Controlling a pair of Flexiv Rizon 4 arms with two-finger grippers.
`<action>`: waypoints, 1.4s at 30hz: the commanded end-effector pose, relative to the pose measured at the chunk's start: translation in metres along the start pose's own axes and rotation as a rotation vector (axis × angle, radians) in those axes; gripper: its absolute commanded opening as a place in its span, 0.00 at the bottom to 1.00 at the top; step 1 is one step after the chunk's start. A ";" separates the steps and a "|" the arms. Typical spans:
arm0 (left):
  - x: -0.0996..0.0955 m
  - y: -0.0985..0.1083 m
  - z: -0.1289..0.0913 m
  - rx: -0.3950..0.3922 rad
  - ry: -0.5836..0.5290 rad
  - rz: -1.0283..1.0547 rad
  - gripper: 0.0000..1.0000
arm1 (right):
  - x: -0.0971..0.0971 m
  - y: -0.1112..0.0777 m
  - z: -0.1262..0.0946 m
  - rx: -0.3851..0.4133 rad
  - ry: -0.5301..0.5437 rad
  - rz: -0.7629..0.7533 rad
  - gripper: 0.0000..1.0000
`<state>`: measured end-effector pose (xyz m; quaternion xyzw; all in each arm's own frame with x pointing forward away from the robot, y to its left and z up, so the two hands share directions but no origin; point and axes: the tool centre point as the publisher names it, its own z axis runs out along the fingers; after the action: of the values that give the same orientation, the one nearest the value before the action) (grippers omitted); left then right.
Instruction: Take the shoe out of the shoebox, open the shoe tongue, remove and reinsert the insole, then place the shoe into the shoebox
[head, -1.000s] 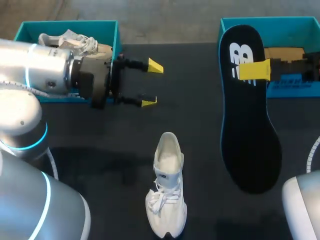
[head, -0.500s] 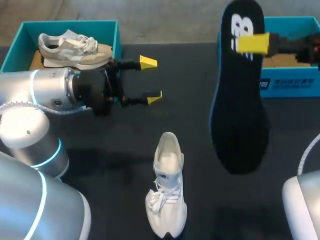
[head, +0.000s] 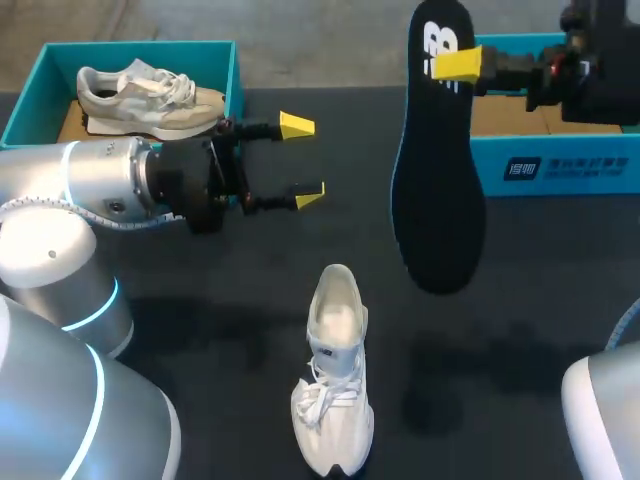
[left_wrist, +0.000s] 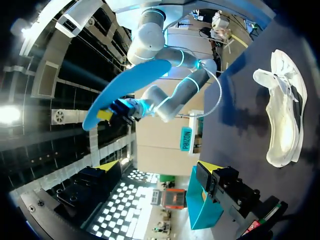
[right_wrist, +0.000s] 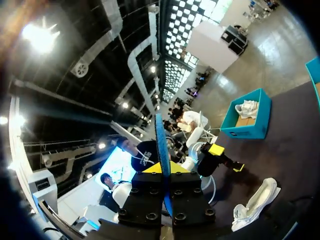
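A white shoe (head: 333, 375) lies on the black table, toe toward the near edge and opening facing up. My right gripper (head: 455, 65) is shut on the heel end of the black insole (head: 435, 180), which hangs in the air left of the teal shoebox (head: 570, 170). The right wrist view has the insole (right_wrist: 161, 145) edge-on between the right gripper (right_wrist: 162, 170) fingers, the shoe (right_wrist: 255, 202) far below. My left gripper (head: 303, 160) stands open and empty above the table, behind the shoe. In the left wrist view the shoe (left_wrist: 282, 115) lies off to the right of the left gripper (left_wrist: 160, 170), and the insole's blue underside (left_wrist: 130, 85) shows.
A second teal box (head: 130, 48) at the back left holds another pale sneaker (head: 150, 90), just behind my left arm. The right shoebox shows a cardboard liner (head: 505, 115) inside.
My right arm has lowered the insole a little and carried it left. My left arm drew back and swung a little a second ago, then stayed still, its gripper open throughout.
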<state>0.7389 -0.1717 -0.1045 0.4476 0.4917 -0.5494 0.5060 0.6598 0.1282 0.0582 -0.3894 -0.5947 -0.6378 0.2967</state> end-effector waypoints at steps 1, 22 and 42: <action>0.000 0.000 0.001 -0.001 0.000 0.001 1.00 | -0.013 0.037 0.012 0.193 -0.012 0.032 0.00; 0.000 0.000 0.001 -0.001 0.000 0.001 1.00 | -0.074 0.084 0.040 0.328 0.007 0.122 0.00; 0.000 0.000 0.001 -0.001 0.000 0.001 1.00 | -0.141 0.084 0.052 0.212 -0.071 0.267 0.00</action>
<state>0.7393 -0.1710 -0.1042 0.4482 0.4914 -0.5499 0.5052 0.8086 0.1504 -0.0069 -0.4451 -0.6210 -0.5081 0.3976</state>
